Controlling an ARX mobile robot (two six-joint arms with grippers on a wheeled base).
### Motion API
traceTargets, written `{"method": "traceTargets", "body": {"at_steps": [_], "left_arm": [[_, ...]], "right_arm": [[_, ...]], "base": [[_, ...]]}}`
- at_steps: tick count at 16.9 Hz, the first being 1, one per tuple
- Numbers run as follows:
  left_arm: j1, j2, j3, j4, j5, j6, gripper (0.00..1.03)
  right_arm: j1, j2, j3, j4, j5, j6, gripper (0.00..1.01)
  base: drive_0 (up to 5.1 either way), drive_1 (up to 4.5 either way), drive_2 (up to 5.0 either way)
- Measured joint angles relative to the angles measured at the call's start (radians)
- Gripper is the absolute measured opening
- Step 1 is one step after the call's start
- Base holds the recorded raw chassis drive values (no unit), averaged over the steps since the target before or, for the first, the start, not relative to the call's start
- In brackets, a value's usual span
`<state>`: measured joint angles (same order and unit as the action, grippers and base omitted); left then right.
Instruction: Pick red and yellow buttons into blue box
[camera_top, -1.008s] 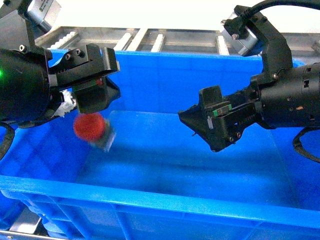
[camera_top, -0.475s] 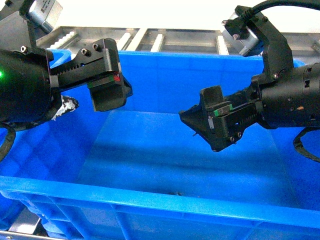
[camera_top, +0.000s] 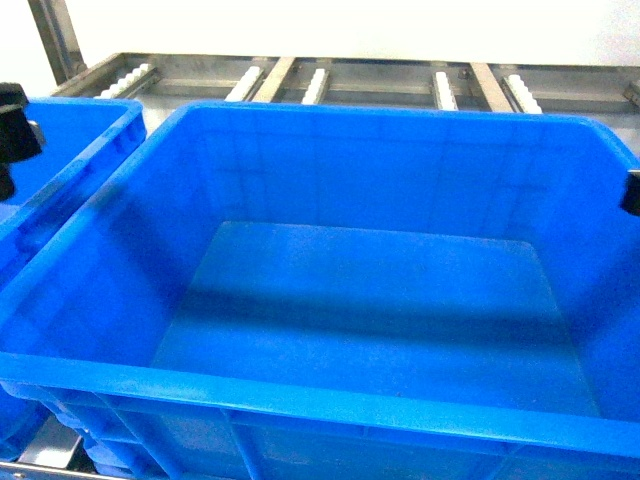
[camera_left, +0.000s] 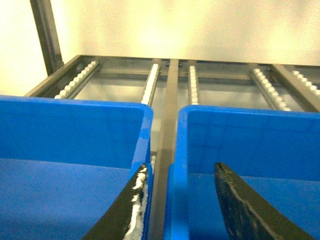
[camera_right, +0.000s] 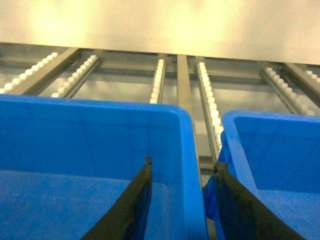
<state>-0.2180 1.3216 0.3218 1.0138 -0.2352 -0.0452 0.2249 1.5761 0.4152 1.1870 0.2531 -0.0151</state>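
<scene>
Jaws of both grippers stand apart with nothing between them, as the two wrist views show.

Head view: the blue box (camera_top: 330, 400) fills the frame, its thick rim toward the camera and its flat floor bare where visible; neither the red nor the yellow button shows in it or anywhere else in this view. A second blue crate (camera_top: 60, 170) stands just beside it on the left. Behind both runs a metal roller conveyor (camera_top: 320, 80) with white rollers. Only a dark sliver of the left arm at the left edge and another of the right arm at the right edge are in frame; the fingers themselves are out of view.

Left wrist view: the left gripper (camera_left: 182, 200) hangs with its two dark fingers spread, straddling the gap between two blue crates, one finger (camera_left: 131, 207) over the left crate's wall, the other over the right crate's interior. Nothing is held.

Right wrist view: the right gripper (camera_right: 182, 200) likewise has its fingers parted and empty, one over the interior of the left crate, the other at the gap beside the right crate. No button is visible.
</scene>
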Motion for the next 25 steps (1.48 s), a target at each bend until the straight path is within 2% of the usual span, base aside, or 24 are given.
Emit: {"method": "traceTargets", "body": {"at_steps": [2,3,4,7,8,9,10,11,12,13,15,25], "left_arm": [[0.025,-0.082,-0.079,-0.024,0.056,0.026,0.21],[0.049,-0.116,-0.119,-0.045,0.064,0.027,0.10],[0.072,-0.157,-0.145,-0.060,0.076,0.026,0.02],[0.105,-0.255,-0.224,-0.027,0.128,0.029,0.02],[0.119,-0.277,-0.253,-0.074,0.134,0.029,0.02],[0.147,-0.381,-0.280,-0.143,0.163,0.029,0.02],[0.194,-0.435,-0.281,-0.173,0.217,0.030,0.02],[0.214,-0.468,-0.283,-0.198,0.227,0.030,0.02],[0.223,-0.511,-0.290,-0.241,0.222,0.030,0.02],[0.220,-0.558,-0.305,-0.286,0.231,0.031,0.02],[0.217,-0.656,-0.307,-0.369,0.235,0.031,0.02],[0.217,-0.947,-0.307,-0.640,0.235,0.031,0.02]], "right_arm": [[-0.018,-0.090,-0.112,-0.021,-0.059,0.000,0.18],[-0.040,-0.134,-0.154,-0.037,-0.071,0.000,0.07],[-0.061,-0.183,-0.185,-0.048,-0.083,0.002,0.02],[-0.103,-0.343,-0.272,-0.114,-0.131,0.004,0.02],[-0.117,-0.392,-0.296,-0.145,-0.141,0.004,0.02],[-0.137,-0.489,-0.328,-0.204,-0.161,0.004,0.02],[-0.138,-0.534,-0.341,-0.233,-0.174,0.004,0.02],[-0.152,-0.570,-0.351,-0.259,-0.190,0.004,0.02],[-0.212,-0.620,-0.364,-0.299,-0.238,0.004,0.02],[-0.232,-0.666,-0.373,-0.338,-0.240,0.005,0.02],[-0.224,-0.775,-0.390,-0.422,-0.252,0.005,0.02],[-0.225,-1.110,-0.402,-0.724,-0.252,0.004,0.02]], "base": [[0.0,0.00,0.0],[0.0,0.00,0.0],[0.0,0.00,0.0],[0.0,0.00,0.0],[0.0,0.00,0.0],[0.0,0.00,0.0],[0.0,0.00,0.0],[0.0,0.00,0.0],[0.0,0.00,0.0],[0.0,0.00,0.0],[0.0,0.00,0.0],[0.0,0.00,0.0]]}}
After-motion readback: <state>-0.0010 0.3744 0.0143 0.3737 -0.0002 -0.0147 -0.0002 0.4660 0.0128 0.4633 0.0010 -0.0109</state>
